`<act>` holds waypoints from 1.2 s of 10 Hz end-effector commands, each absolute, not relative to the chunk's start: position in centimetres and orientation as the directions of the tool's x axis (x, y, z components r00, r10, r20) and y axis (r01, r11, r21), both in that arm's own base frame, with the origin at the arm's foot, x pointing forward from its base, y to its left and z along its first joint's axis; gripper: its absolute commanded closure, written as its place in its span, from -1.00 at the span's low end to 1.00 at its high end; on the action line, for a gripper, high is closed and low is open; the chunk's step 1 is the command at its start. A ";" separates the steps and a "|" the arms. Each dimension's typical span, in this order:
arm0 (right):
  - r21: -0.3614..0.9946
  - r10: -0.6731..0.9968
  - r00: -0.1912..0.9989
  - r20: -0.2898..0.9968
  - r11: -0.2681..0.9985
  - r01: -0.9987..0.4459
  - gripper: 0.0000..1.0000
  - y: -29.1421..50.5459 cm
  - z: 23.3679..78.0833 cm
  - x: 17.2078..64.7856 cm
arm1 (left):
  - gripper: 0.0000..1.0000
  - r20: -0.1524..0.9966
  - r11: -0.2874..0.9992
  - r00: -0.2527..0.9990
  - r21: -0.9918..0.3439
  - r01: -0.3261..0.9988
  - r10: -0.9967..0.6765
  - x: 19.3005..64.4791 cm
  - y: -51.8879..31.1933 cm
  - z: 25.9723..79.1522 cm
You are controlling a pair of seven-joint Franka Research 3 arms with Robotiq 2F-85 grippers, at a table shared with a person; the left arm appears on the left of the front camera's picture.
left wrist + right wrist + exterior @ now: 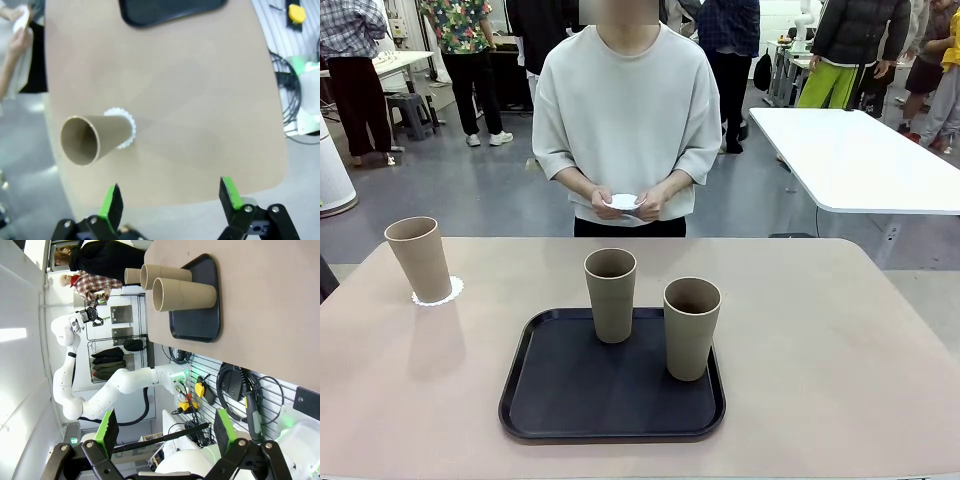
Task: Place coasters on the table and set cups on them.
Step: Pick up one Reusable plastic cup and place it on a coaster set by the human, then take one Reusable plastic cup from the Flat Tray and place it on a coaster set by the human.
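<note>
At counter's [840,330] left side, one tan cup [419,258] stands on a white coaster [442,293]. Two more stand apart on black tray [550,400], centre: rear cup [610,295], front-right cup [691,328]. Person opposite holds white discs [623,202] in both hands [660,206]. L fingers [111,200] & R fingers [107,427] spread wide, released.

No text seems legible on anything here.

coaster [452,291]: mostly under cup [419,258] | tray [170,10]: cut by top edge
</note>
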State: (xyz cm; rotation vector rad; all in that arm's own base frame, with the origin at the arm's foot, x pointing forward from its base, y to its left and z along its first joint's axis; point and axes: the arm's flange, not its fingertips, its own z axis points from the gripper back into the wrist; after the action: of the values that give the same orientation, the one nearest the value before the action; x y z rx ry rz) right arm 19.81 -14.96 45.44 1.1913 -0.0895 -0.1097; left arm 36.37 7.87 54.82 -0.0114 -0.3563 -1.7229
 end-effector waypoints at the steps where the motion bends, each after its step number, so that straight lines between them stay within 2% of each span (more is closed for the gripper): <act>1: 0.935 -0.130 0.991 0.015 0.353 0.032 -1.00 -15.0 45.5 19.8 | -1.00 0.177 -0.132 -0.179 0.248 0.960 -0.968 36.9 8.4 54.8; 5: 0.935 -0.130 0.991 0.015 0.353 0.032 -1.00 -15.0 45.5 19.8 | -1.00 0.198 -0.139 -0.190 0.248 0.959 -0.962 36.7 8.4 54.8; 6: 0.935 -0.130 0.991 0.015 0.353 0.032 -1.00 -15.0 45.5 19.8 | -1.00 0.251 -0.062 -0.098 0.144 0.988 -0.963 36.7 8.0 54.0; 7: 0.935 -0.130 0.991 0.015 0.353 0.032 -1.00 -15.0 45.5 19.8 | -1.00 0.253 -0.004 -0.018 0.056 0.998 -0.967 35.8 7.4 54.5; 9: 0.935 -0.130 0.991 0.015 0.353 0.032 -1.00 -15.0 45.5 19.8 | -1.00 0.184 0.041 0.058 -0.095 0.995 -0.981 33.2 5.7 54.9; 11: 0.935 -0.130 0.991 0.015 0.353 0.032 -1.00 -15.0 45.5 19.8 | -1.00 0.165 0.114 0.135 -0.133 0.985 -0.977 32.6 4.4 54.5; 12: 0.935 -0.130 0.991 0.015 0.353 0.032 -1.00 -15.0 45.5 19.8 | -1.00 0.181 0.151 0.162 -0.073 0.986 -0.970 32.6 4.0 54.1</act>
State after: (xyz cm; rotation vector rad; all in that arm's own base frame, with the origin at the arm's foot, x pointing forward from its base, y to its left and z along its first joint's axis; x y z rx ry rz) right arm 19.81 -14.96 45.44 1.1912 -0.0894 -0.1097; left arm 32.46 4.53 54.22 -0.2306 -0.0572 -1.4372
